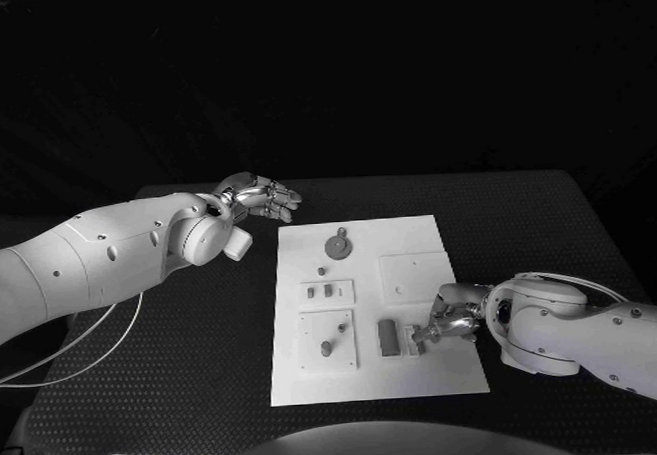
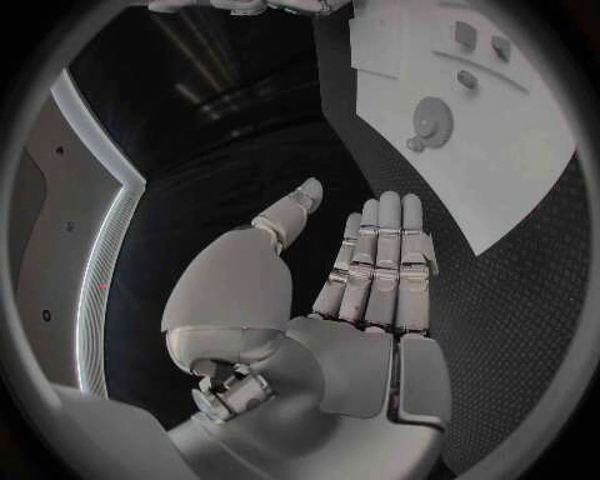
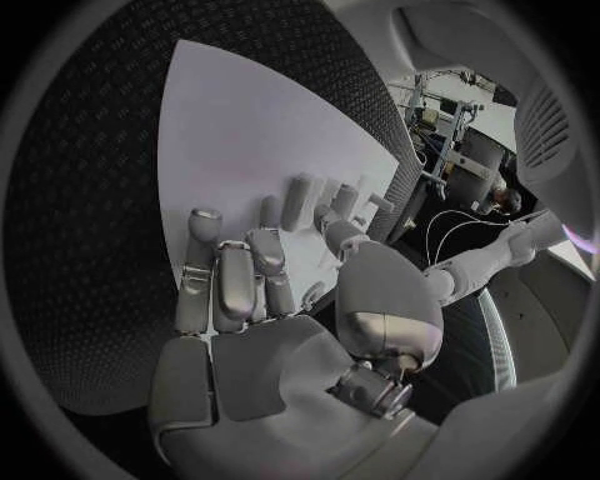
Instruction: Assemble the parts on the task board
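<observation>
Two hands are seen: the left hand [image 1: 262, 199] is held flat and empty beside the task board [image 1: 421, 384], while a small grey part [image 1: 414, 339] near the board's right edge is approached by the right hand [image 1: 455, 313]. Grasping appears next; careful alignment is required.

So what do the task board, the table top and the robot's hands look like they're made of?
Task board: smooth, matte white sheet, probably plastic; flat and even, with no glare.
Table: black, with a fine woven or dimpled texture, likely a rubber or fabric mat.
Left hand and right hand: silver, glossy segments with highlights, metal or metallic-coated plastic; I can't tell which.
</observation>
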You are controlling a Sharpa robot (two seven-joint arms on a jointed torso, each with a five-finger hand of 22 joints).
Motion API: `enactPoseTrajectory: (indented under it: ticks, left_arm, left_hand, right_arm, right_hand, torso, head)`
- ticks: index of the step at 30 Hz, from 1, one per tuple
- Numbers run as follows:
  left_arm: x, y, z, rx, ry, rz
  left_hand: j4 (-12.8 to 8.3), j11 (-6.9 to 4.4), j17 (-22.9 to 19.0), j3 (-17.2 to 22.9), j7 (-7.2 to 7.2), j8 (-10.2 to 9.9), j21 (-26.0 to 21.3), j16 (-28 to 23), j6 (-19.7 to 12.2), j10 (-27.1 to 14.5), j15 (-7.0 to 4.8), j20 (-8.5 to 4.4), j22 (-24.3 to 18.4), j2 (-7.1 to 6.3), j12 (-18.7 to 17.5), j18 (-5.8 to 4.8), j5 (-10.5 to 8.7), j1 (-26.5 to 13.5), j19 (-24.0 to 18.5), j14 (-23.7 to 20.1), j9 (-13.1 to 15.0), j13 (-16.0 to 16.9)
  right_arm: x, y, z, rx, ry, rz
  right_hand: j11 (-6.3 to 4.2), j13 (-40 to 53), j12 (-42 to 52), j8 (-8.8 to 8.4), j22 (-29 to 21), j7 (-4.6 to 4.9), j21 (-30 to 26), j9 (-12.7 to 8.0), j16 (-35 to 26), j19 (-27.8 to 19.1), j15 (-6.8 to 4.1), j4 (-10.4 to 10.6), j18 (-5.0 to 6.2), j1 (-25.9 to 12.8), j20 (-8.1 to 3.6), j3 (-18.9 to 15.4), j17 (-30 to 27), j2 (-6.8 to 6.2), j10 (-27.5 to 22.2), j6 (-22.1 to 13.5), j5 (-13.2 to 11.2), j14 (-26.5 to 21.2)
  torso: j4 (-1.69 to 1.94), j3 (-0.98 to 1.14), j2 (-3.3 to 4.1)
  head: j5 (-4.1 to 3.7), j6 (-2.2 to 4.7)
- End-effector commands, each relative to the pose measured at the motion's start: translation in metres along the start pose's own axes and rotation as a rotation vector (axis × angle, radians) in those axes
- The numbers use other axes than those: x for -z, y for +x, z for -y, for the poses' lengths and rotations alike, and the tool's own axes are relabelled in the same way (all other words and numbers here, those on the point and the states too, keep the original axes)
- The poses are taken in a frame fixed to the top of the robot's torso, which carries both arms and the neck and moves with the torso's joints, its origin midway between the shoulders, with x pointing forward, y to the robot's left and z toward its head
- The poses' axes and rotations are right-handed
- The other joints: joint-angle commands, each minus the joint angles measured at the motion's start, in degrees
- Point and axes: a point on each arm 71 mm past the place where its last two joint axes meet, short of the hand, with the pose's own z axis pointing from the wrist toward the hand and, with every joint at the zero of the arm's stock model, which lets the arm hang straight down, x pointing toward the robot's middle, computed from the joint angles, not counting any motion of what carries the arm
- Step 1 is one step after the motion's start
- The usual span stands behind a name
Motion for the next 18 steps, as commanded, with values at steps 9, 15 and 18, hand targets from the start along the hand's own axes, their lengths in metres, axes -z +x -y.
enactPoseTrajectory:
  ticks: [9,15,18]
  left_arm:
    - [0.0002,0.0016,0.0009,0.001,0.006,-0.016]
    - [0.0005,0.0011,0.0007,0.000,0.006,-0.015]
    - [0.0005,0.0009,0.0007,0.000,0.006,-0.014]
  left_hand:
    - [0.42,0.02,0.11,0.05,-0.04,0.39,0.35,-0.29,-0.29,-0.47,0.45,-0.02,-0.08,0.01,0.26,0.15,-0.06,-0.74,-0.25,-0.14,-0.09,0.08]
    - [0.43,0.02,0.12,0.05,-0.04,0.40,0.35,-0.30,-0.29,-0.48,0.45,-0.02,-0.08,0.02,0.27,0.15,-0.06,-0.73,-0.26,-0.14,-0.10,0.08]
    - [0.43,0.01,0.12,0.05,-0.05,0.40,0.35,-0.30,-0.30,-0.49,0.45,-0.03,-0.09,0.02,0.27,0.16,-0.06,-0.72,-0.26,-0.15,-0.10,0.08]
  right_arm:
    - [-0.0087,0.0083,-0.0001,0.094,0.019,0.022]
    - [-0.0107,0.0100,-0.0008,0.121,0.020,0.024]
    - [-0.0111,0.0105,-0.0011,0.128,0.020,0.022]
  right_hand:
    - [-0.39,1.78,1.88,0.43,0.94,-0.43,0.26,-0.05,0.30,0.29,-0.32,-0.07,0.78,-0.21,-0.77,0.70,0.17,-0.50,2.18,1.26,0.01,0.64]
    - [-0.40,1.97,1.90,0.33,1.02,-0.44,0.36,-0.07,0.31,0.25,-0.34,-3.28,0.78,1.43,-0.82,0.70,0.07,0.86,2.26,1.38,0.02,0.66]
    - [-0.32,2.04,1.77,0.21,0.99,-0.37,0.39,-0.11,0.23,0.16,-0.20,-8.22,0.78,2.82,-0.56,0.14,-0.27,2.50,2.28,1.49,-0.03,0.49]
  torso:
    - [-0.06,0.02,0.02]
    - [-0.04,0.03,0.00]
    - [-0.08,0.05,0.00]
  head:
    - [0.24,-0.32]
    - [0.46,-0.34]
    - [0.43,-0.45]
